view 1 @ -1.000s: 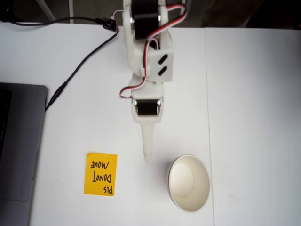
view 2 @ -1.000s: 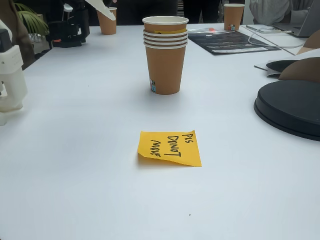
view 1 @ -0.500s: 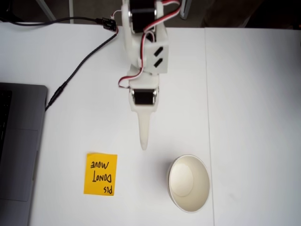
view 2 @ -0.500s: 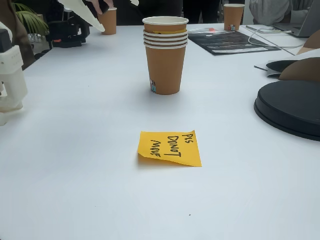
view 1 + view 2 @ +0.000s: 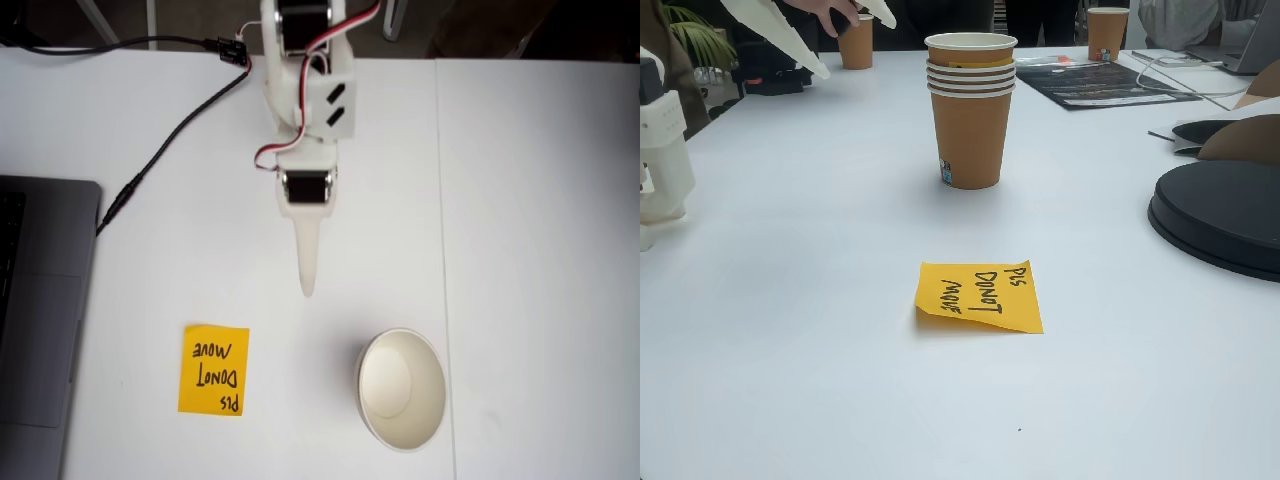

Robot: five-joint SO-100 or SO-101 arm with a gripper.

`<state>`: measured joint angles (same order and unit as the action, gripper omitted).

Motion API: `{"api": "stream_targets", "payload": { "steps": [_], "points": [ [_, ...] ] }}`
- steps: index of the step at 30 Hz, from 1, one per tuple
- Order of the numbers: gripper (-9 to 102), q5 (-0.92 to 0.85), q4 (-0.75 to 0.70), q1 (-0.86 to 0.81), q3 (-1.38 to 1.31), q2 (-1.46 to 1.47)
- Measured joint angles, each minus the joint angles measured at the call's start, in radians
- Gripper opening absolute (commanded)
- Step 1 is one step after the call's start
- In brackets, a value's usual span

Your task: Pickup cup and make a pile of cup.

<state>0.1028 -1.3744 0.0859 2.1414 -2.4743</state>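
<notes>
The gripper (image 5: pixel 308 290), its white fingers spread apart and holding nothing, hangs over bare table (image 5: pixel 520 200) in the top-down fixed view, having drawn back up the frame over the past second, away from the pile of cup (image 5: pixel 401 389). In the low fixed view the gripper's pale fingers (image 5: pixel 775 30) have risen into the upper left corner, well apart from the stack.

That pile stands upright near the lower edge of the top-down view, right of the orange sticky note (image 5: pixel 214 369); from the side it reads as a brown-walled stack (image 5: pixel 971 108) with several rolled rims nested one inside another, beyond the note (image 5: pixel 980 296). A laptop (image 5: pixel 40 320) lies at the left edge and a black cable (image 5: pixel 170 140) trails toward the arm.

With the cups already nested and the arm retreating empty, the stacking step appears finished; no loose cup can be made out within reach.
</notes>
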Motion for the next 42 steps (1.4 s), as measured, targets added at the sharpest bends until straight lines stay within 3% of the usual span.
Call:
{"api": "stream_targets", "payload": {
  "steps": [9,19,42],
  "points": [
    [8,0.0,0.037,0.0,0.069,-0.097],
    [-2,0.0,0.163,-0.048,0.232,-0.239],
    [-7,0.0,0.167,-0.044,0.571,-0.624]
  ]
}}
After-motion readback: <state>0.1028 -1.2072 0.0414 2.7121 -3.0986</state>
